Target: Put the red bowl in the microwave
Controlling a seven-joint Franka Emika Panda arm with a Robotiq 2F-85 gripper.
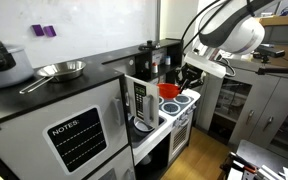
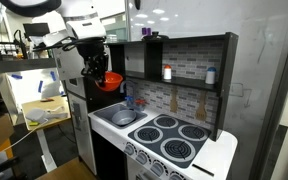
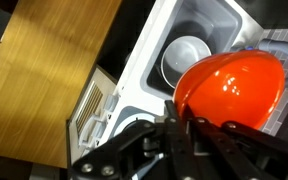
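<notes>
Keeping the red bowl (image 3: 229,85) level mattered most: the tool (image 3: 181,120) was clamped on its rim, holding it in the air above the toy sink (image 3: 219,18), so it should enter the microwave (image 1: 139,100) slowly, clearing the apparently open door. Only "NOTES:" on the toy fridge door (image 1: 69,135) was readable

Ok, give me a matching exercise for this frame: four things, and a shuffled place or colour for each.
1. red bowl
2. steel pan
3. pale bowl
4. microwave door

A. in the toy sink
B. white with a grey window
C. on the dark countertop
D. held by the gripper

Pairs: 1-D, 2-C, 3-A, 4-B.
</notes>
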